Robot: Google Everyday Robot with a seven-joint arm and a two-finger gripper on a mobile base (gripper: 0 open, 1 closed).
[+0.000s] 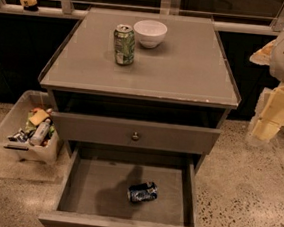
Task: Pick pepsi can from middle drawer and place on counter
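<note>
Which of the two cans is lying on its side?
The dark blue pepsi can in the open middle drawer; the green can stands upright on the counter. The gripper hangs at right.

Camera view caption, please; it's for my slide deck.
Pepsi can lies on its side in the open middle drawer; pincer hangs right of the counter.
</note>
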